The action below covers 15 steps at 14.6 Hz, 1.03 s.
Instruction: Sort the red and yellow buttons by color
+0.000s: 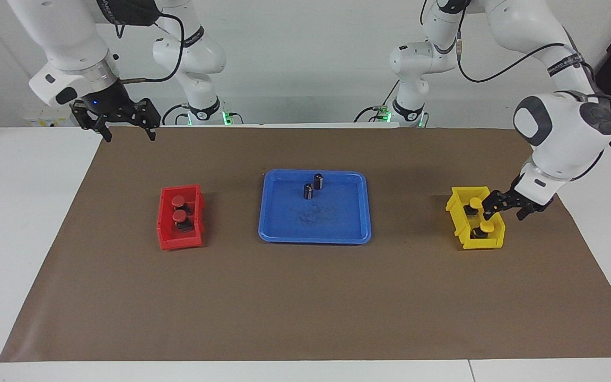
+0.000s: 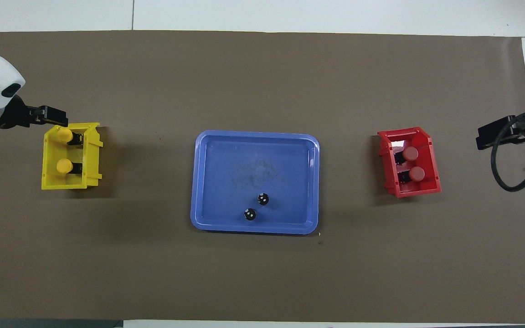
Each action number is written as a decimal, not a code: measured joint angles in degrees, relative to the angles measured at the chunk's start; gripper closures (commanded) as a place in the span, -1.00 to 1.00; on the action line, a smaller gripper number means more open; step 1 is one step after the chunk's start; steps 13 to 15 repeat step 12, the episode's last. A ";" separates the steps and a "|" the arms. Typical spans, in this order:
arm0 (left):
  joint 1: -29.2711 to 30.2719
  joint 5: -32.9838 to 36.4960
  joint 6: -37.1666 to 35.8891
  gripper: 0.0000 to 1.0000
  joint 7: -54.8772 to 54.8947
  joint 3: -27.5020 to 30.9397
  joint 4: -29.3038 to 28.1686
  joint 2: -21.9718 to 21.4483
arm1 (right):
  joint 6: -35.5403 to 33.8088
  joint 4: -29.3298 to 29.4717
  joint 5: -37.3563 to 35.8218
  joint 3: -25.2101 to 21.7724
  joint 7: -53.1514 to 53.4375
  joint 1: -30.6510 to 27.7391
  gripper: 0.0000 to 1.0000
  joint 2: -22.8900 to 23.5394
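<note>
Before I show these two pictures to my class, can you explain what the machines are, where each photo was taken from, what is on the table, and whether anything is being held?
These are two white robot arms, each ending in a two-finger gripper. One picture faces the robots from across the table; the other looks steeply down from above their own end.

On the brown mat lie a red bin holding two red buttons, a blue tray with two small dark cylinders, and a yellow bin holding two yellow buttons.

Nothing is held. The left gripper hovers open just above the yellow bin's edge. The right gripper waits, open, raised over the mat's edge at the right arm's end of the table.
</note>
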 measured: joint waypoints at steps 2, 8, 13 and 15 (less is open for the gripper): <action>-0.02 0.00 -6.74 -1.00 0.00 -0.10 5.04 -0.91 | 0.00 0.00 0.00 0.00 0.00 0.00 -1.00 0.00; 0.00 0.00 -20.56 -1.00 0.00 -0.06 11.84 -7.39 | 0.00 0.00 0.00 -0.01 0.00 0.00 -1.00 -0.01; 0.07 0.00 -25.23 -1.00 0.00 0.11 13.89 -8.71 | 0.00 0.00 0.00 -0.01 0.00 0.00 -1.00 -0.03; 0.07 0.00 -25.23 -1.00 0.00 0.11 13.89 -8.71 | 0.00 0.00 0.00 -0.01 0.00 0.00 -1.00 -0.03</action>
